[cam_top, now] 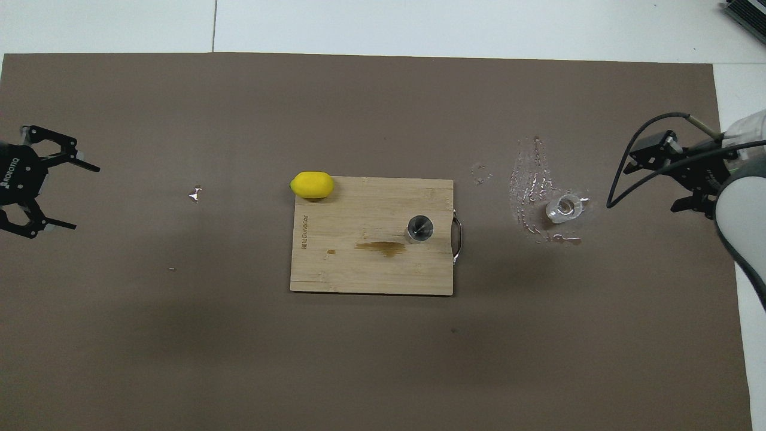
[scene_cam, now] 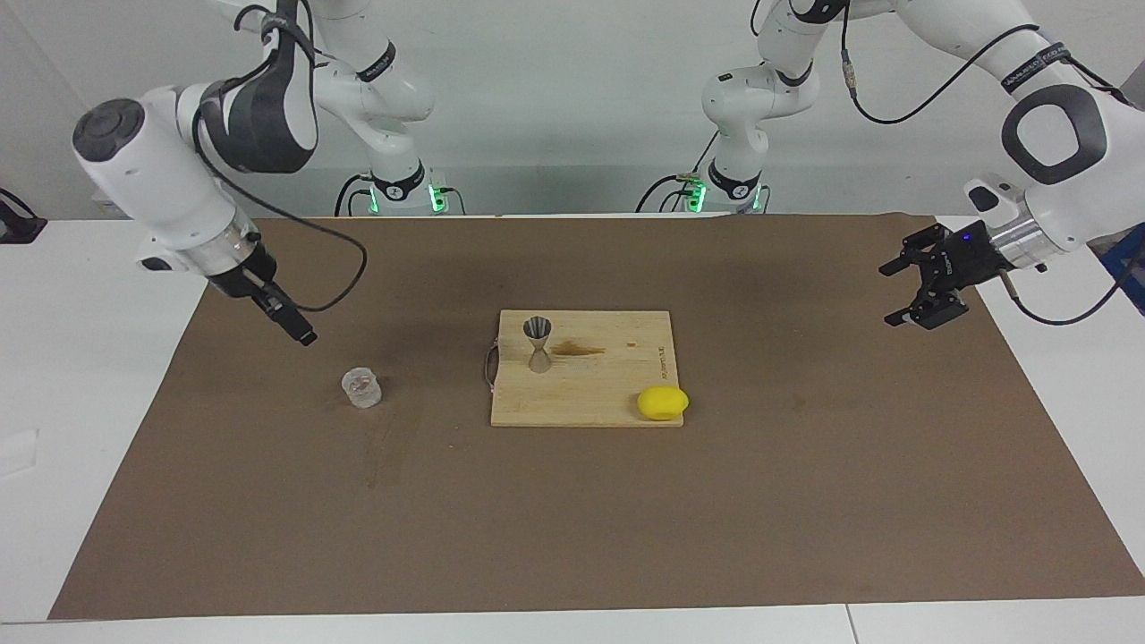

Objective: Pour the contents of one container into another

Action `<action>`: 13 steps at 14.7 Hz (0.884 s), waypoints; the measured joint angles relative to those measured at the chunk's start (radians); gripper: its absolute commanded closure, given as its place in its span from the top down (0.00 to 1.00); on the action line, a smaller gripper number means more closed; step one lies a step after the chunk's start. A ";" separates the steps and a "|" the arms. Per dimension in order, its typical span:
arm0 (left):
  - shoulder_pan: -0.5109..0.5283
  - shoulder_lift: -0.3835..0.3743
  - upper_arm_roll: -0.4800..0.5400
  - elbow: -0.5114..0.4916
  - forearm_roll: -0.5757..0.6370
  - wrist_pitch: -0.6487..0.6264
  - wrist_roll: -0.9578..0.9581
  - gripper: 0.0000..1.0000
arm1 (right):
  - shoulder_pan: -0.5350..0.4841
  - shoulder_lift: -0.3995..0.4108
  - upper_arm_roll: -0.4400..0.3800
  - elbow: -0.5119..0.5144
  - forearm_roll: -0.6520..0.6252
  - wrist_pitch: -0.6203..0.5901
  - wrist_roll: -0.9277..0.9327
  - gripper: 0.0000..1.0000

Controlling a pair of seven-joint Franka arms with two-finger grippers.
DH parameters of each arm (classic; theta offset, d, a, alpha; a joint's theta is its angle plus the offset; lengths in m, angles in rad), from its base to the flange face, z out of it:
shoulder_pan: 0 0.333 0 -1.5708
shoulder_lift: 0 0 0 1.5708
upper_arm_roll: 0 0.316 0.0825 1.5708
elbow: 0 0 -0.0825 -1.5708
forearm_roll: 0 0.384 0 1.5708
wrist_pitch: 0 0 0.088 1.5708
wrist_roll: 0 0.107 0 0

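The clear glass tumbler [scene_cam: 361,387] stands upright on the brown mat toward the right arm's end of the table; it also shows in the overhead view [cam_top: 565,208]. The metal jigger [scene_cam: 538,343] stands upright on the wooden board, near its handle end, and shows from above too [cam_top: 420,228]. My right gripper [scene_cam: 304,334] hangs in the air over the mat beside the tumbler, apart from it, fingers open and empty [cam_top: 652,188]. My left gripper [scene_cam: 886,295] waits open and empty over the mat at the left arm's end [cam_top: 87,197].
The wooden cutting board [scene_cam: 608,394] lies mid-table with a brown liquid stain [cam_top: 383,247] beside the jigger. A yellow lemon [scene_cam: 663,402] sits at the board's corner [cam_top: 312,184]. Wet streaks [cam_top: 529,179] mark the mat around the tumbler.
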 measured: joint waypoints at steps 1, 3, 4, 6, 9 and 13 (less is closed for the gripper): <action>0.000 0.000 0.000 0.000 0.005 0.000 -0.016 1.00 | -0.020 0.040 -0.001 -0.007 0.038 0.033 0.014 1.00; 0.000 0.000 0.005 0.001 0.023 0.000 -0.074 1.00 | -0.044 0.101 -0.002 -0.018 0.123 0.068 0.052 1.00; 0.001 0.000 0.009 0.004 0.031 0.000 -0.122 1.00 | -0.050 0.122 -0.003 -0.021 0.159 0.078 0.081 1.00; 0.001 0.000 0.012 0.035 0.055 -0.005 -0.237 1.00 | -0.063 0.149 -0.003 -0.035 0.223 0.090 0.123 1.00; -0.020 -0.014 -0.002 0.107 0.152 -0.022 -0.415 1.00 | -0.113 0.194 -0.005 -0.071 0.348 0.091 0.138 1.00; -0.123 -0.128 -0.011 0.135 0.282 -0.049 -0.790 1.00 | -0.158 0.251 -0.005 -0.088 0.443 0.091 0.138 1.00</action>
